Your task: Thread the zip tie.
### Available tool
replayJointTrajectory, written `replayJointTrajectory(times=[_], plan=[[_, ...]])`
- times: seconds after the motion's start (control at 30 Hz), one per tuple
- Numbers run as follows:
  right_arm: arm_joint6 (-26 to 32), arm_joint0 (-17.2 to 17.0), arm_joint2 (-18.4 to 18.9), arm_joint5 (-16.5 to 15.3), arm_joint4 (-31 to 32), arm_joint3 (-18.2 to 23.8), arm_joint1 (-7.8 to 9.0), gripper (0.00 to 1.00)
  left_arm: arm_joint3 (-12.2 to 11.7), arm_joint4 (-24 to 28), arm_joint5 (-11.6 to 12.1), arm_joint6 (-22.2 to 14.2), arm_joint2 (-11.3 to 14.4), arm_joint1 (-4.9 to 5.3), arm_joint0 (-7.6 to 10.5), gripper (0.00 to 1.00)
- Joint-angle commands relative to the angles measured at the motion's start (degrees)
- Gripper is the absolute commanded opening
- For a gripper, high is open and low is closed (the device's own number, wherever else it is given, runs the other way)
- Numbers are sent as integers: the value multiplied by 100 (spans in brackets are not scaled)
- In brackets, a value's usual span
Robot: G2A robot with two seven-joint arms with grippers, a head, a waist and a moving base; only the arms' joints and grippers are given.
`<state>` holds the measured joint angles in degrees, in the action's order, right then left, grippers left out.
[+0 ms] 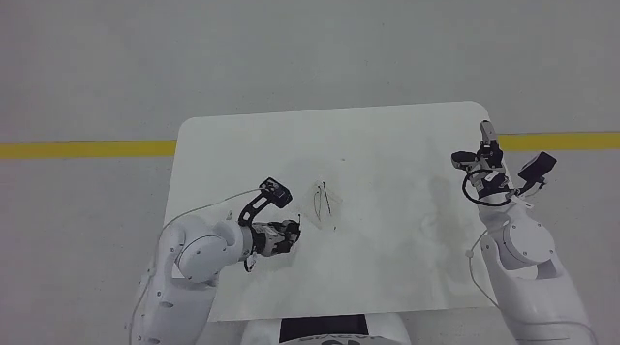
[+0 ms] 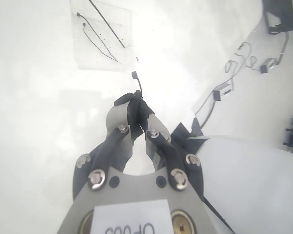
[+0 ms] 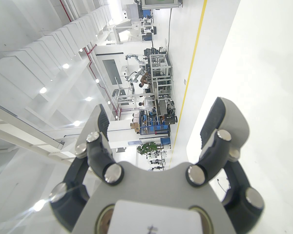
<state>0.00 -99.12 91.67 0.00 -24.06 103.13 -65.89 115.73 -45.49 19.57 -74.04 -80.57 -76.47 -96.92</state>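
Step in hand: judged as the hold before threading. 1 zip tie (image 2: 137,83) is up off the table (image 1: 387,267) in a grip, and no loop is formed in it.
Left gripper (image 2: 138,103): pressed together, pinching the zip tie by its strap just behind the head (image 2: 134,74). It is over the near left part of the table, just beside the clear sheet (image 2: 122,20).
Held zip tie: the square head sticks out past the fingertips, free in the air. A thin black line runs back between the fingers, probably the strap. Where the tail end lies cannot be told.
Right gripper (image 3: 158,112): spread wide with nothing between the fingers. It is at the table's far right edge, well apart from the left gripper, and aimed out at the room, not at the table.
Next move, as a judgement: the right gripper has to come across to the left one, take the free tail, bend it round and feed its tip into the slot in the head. The slot is small, so tip and head must line up closely, and the left grip must keep the head from twisting.
Zip ties, counted: 4, namely 1 held and 3 spare ties (image 2: 103,20).
Spare ties: all 3 lie flat on the clear sheet, near one another, heads toward the same side.
Clear sheets: 1, near the table's middle.
Grippers: 2.
Tables: 1.
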Motion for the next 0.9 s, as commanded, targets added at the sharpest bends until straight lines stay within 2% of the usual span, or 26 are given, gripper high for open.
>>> replayJointTrajectory(times=[0.0,0.37,0.43,0.5,0.6,0.67,0.77,0.87], plan=[[0,0,0,0,0,0,0,100,13,441,-9,-55,-20,142,-47,0],[0,0,0,0,0,0,0,100,-4,456,-22,-16,-16,142,-45,0],[0,0,0,0,0,0,0,100,-147,661,-9,66,49,161,10,0],[0,0,0,0,0,0,0,100,-326,1210,-9,-143,26,226,190,0],[0,0,0,0,0,0,0,100,-543,2179,-9,-560,-155,380,451,0],[0,0,0,0,0,0,0,100,-731,2653,-9,-560,-259,516,540,0],[0,0,0,0,0,0,0,100,-986,3398,-9,-560,-316,805,707,0],[0,0,0,0,0,0,0,100,-1142,3964,-9,-560,-212,1133,855,0]])
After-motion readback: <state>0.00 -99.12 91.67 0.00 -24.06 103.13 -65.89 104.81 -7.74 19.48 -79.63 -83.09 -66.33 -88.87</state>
